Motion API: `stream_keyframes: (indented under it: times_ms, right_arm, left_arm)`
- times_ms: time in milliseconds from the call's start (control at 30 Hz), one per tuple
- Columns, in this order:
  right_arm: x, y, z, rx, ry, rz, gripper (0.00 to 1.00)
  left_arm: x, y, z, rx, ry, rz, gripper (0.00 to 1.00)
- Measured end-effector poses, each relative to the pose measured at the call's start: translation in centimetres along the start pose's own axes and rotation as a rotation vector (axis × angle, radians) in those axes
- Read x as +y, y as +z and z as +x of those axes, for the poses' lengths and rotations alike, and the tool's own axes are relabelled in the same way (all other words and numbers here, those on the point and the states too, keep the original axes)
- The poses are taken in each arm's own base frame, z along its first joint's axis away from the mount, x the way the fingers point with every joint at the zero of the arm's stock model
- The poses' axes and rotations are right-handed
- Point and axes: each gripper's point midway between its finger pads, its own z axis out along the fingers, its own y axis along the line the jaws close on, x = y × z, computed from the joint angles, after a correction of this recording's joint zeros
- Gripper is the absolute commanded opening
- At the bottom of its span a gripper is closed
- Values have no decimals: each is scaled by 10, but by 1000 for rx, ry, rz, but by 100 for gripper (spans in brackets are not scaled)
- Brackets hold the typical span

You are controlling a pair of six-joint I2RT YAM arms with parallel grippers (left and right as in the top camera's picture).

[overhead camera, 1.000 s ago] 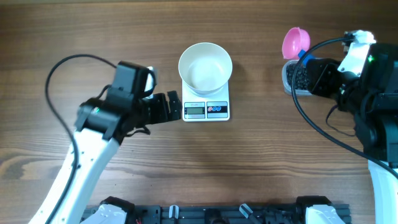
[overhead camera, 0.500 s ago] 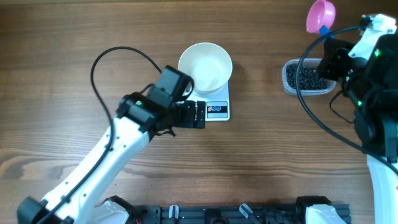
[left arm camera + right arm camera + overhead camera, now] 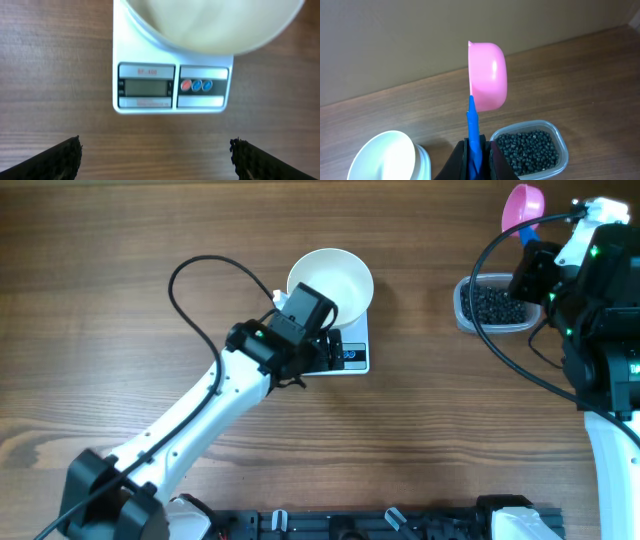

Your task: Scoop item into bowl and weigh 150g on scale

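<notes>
You are barely starting: the bowl [image 3: 330,285] is sitting empty on the scale [image 3: 352,355], left gripper [image 3: 157,155] spread apart, right gripper [image 3: 474,150] clamping the scoop [image 3: 487,75] near the beads [image 3: 495,305].

Everything sits on a brown wooden bench [image 3: 120,240], with the grain running side to side and a few darker streaks in it. Behind the far edge there's just a plain beige wall [image 3: 395,35]. A black frame [image 3: 340,525] runs along the near edge. Lighting's soft and even, with faint shadows.
</notes>
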Motion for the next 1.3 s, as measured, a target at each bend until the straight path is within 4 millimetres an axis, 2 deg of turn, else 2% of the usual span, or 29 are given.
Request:
stream_keyframes:
  times_ms: [200,400,500,633,767,900,1100,1300]
  right_arm:
    - [0,0,0,2,0,2,4]
    - [0,0,0,1,0,2,4]
    - [0,0,0,1,0,2,4]
    - [0,0,1,2,0,3,4]
    - [-1,0,2,9,-1,4,4]
    - [-1,0,3,10,-1,5,4]
    - [-1,0,3,10,-1,5,4]
    - [-1,0,2,10,-1,5,4]
  left_arm:
    - [-1,20,-11,-35,19,-28,100]
    - [-3,38,-1,-1,141,-68,100]
    - [-5,38,3,6,172,-70,100]
    - [4,34,12,43,187,-102,100]
    - [16,10,19,54,191,-130,100]
    - [12,-4,12,7,185,-102,100]
    - [-9,10,-11,-121,168,-11,100]
    - [-2,34,0,-142,168,4,100]
